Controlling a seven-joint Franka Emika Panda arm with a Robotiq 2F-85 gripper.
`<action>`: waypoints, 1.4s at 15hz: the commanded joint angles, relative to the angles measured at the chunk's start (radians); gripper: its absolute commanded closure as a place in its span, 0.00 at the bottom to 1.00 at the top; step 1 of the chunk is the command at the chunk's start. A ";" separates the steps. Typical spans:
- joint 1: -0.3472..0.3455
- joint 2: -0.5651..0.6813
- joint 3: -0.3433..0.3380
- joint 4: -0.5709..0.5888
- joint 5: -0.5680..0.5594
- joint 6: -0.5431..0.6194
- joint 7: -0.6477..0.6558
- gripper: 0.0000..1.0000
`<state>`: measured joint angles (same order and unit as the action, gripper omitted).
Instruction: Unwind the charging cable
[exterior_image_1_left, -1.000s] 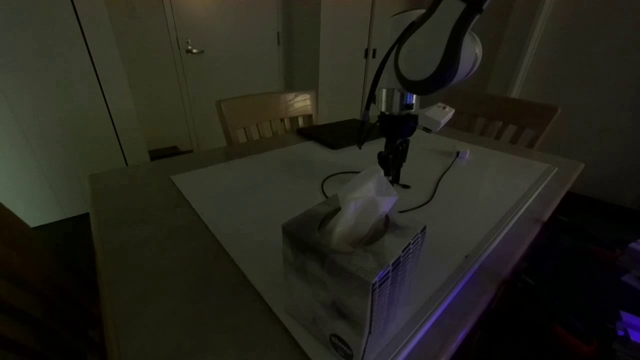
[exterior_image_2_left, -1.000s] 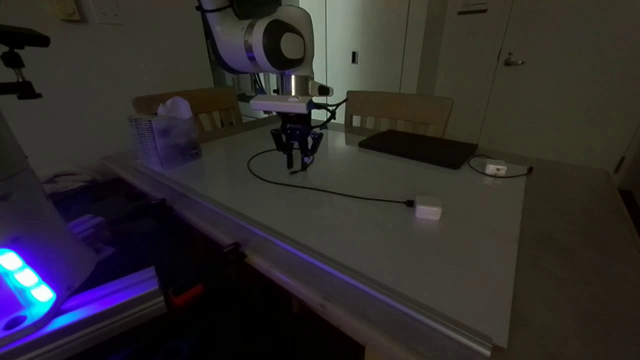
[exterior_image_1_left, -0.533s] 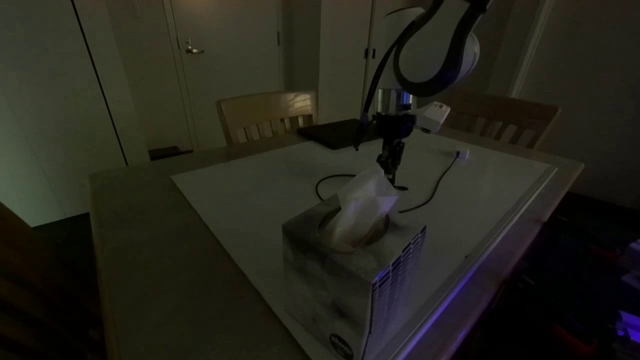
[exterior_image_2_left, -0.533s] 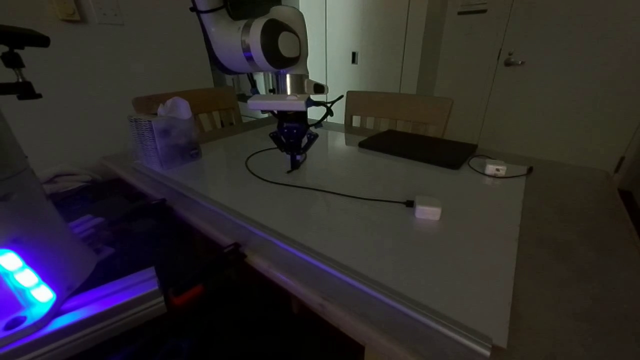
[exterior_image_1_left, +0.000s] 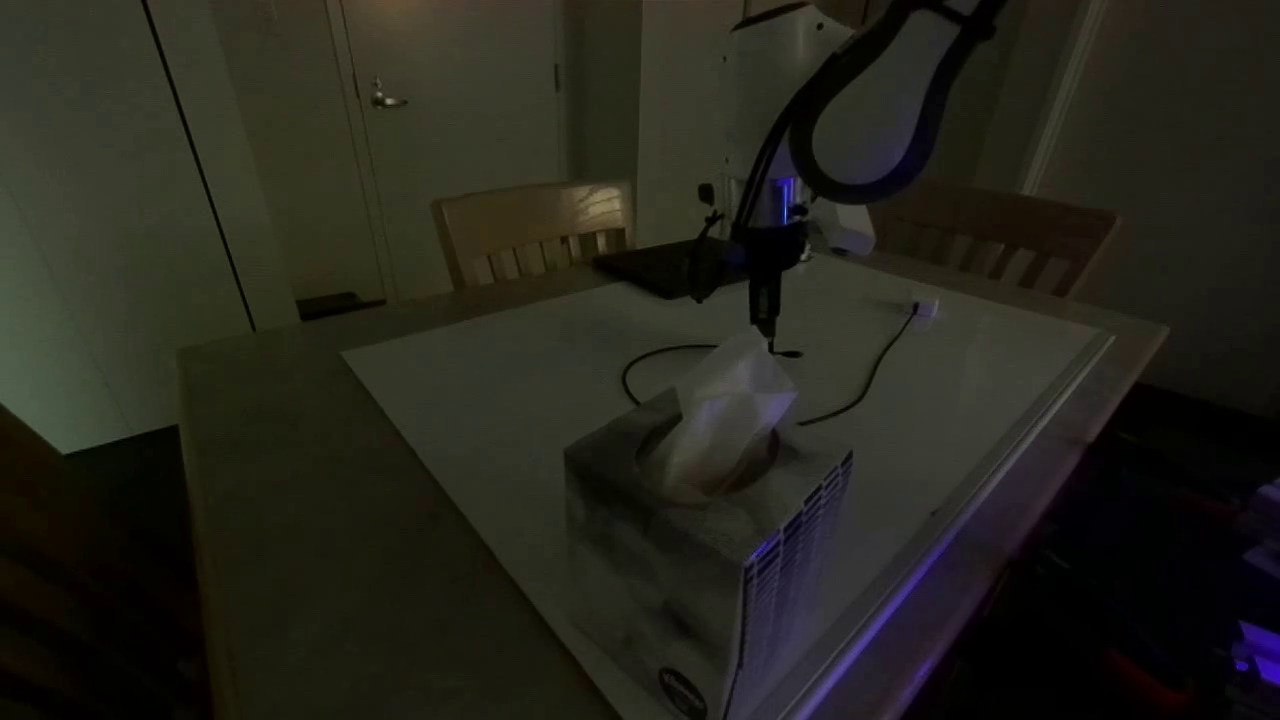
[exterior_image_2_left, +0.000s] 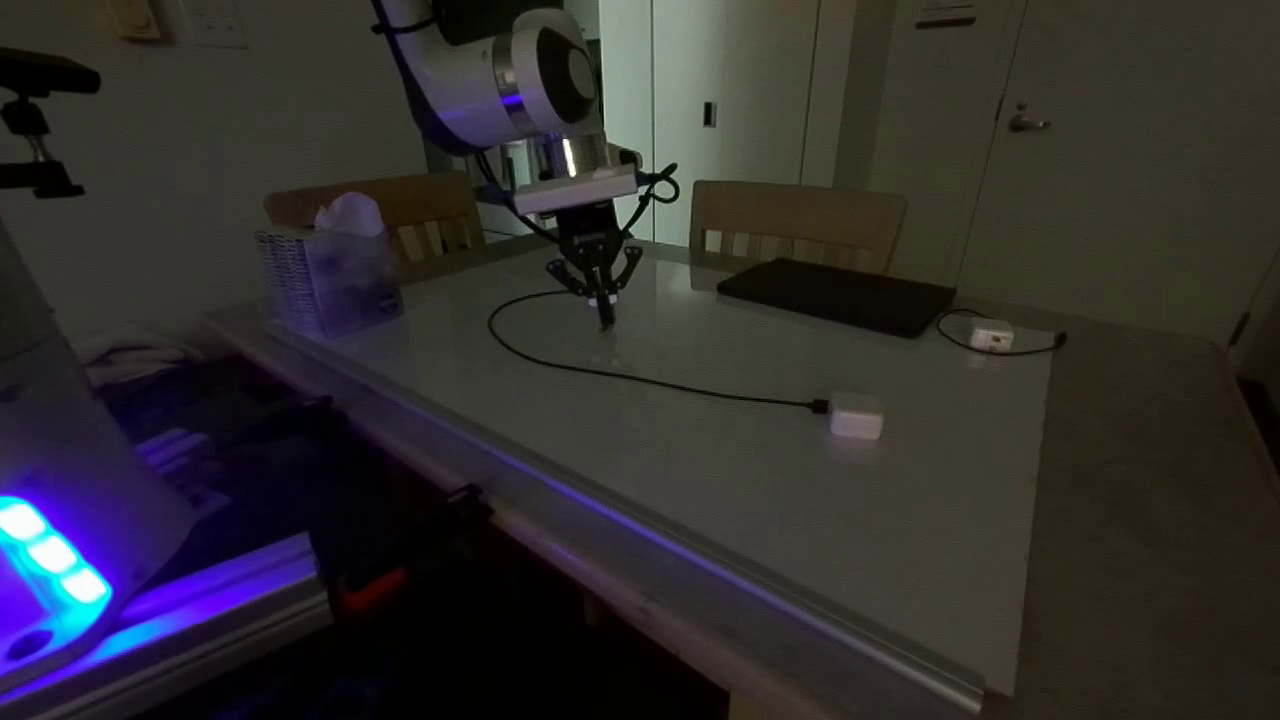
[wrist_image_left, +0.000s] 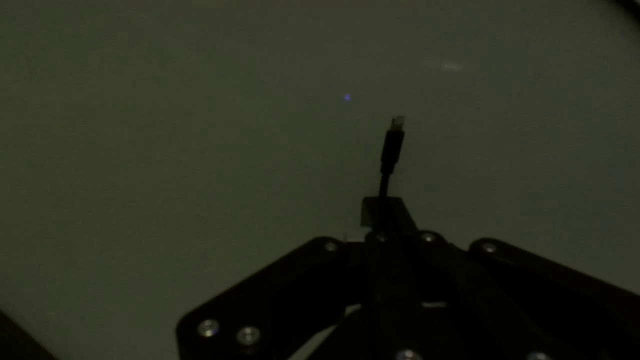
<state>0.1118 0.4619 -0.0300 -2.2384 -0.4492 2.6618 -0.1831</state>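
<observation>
At the left in an exterior view, a tissue box (exterior_image_2_left: 350, 285) stands well apart from the pincer (exterior_image_2_left: 606, 322). Between the two, the charging cable (exterior_image_2_left: 600, 372) sweeps out in a single wide bend on the white board (exterior_image_2_left: 740, 490), then passes in front of the pincer. The pincer's jaws are together, clamped on the cable just short of its free end (wrist_image_left: 392, 147), which juts ahead of them in the wrist view. A black slab (exterior_image_2_left: 835, 295) lies behind and to the right of the pincer; a white power block (exterior_image_2_left: 856, 416), joined to the cable's far end, rests to its right and in front. The step in hand appears to be drawing out the bend. It is best done low and slowly, leftward from the white power block, short of the tissue box, with tension light enough that the cable neither slips nor drags the block.
</observation>
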 joint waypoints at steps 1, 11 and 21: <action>0.002 0.001 0.001 0.003 -0.002 -0.003 -0.003 0.97; 0.067 0.008 0.046 0.048 -0.186 -0.020 -0.157 0.99; 0.063 0.003 0.095 0.064 -0.225 -0.006 -0.211 0.99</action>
<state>0.1875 0.4652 0.0518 -2.1757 -0.6666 2.6606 -0.3975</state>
